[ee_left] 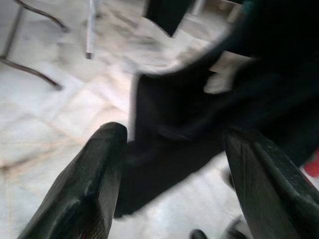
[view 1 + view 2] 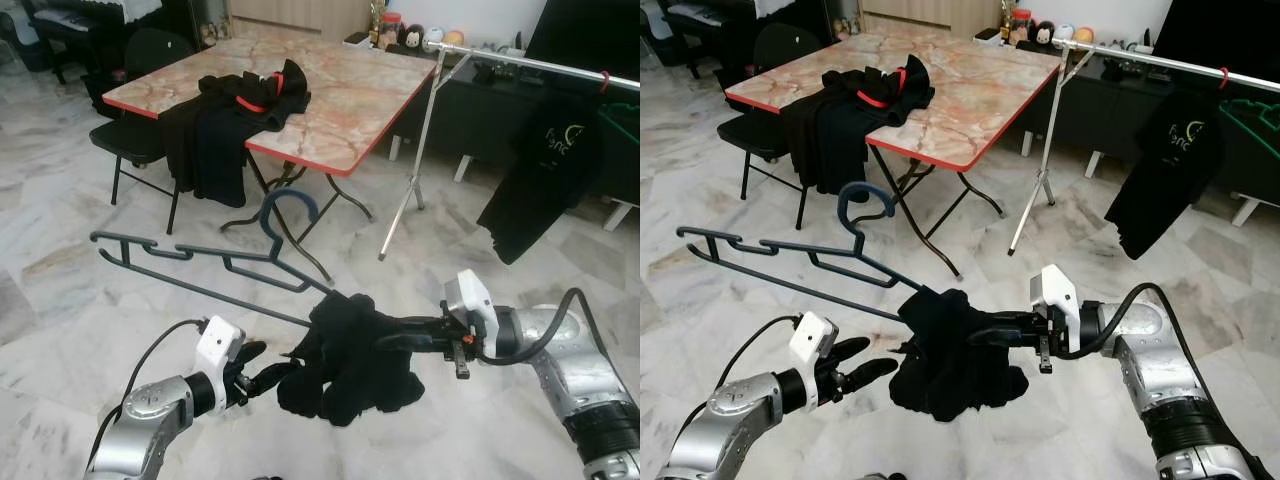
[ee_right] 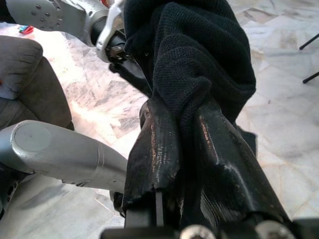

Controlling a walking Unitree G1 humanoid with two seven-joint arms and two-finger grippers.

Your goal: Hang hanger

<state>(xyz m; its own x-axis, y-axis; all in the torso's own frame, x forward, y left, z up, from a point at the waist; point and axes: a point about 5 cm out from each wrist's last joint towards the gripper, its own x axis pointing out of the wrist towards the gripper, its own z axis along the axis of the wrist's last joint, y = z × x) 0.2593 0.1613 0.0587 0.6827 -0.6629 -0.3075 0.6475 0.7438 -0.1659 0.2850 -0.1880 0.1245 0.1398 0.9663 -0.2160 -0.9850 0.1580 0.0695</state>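
Note:
A dark grey hanger (image 2: 200, 262) hangs in the air in front of me, its hook (image 2: 285, 205) pointing up. A black garment (image 2: 350, 365) is bunched over the hanger's right end. My right gripper (image 2: 385, 340) is shut on that garment from the right; in the right wrist view the fingers (image 3: 164, 149) pinch the black cloth (image 3: 199, 59). My left gripper (image 2: 262, 372) is open just left of the bundle's lower edge, and in the left wrist view its spread fingers (image 1: 94, 179) face the cloth (image 1: 199, 114). The metal clothes rail (image 2: 530, 65) stands at the far right.
A black T-shirt (image 2: 545, 170) and a green hanger (image 2: 620, 110) hang on the rail. A folding table (image 2: 350, 100) with a pile of black clothes (image 2: 250, 100) stands ahead, with a black chair (image 2: 135, 140) at its left. Marble floor lies between me and the rail.

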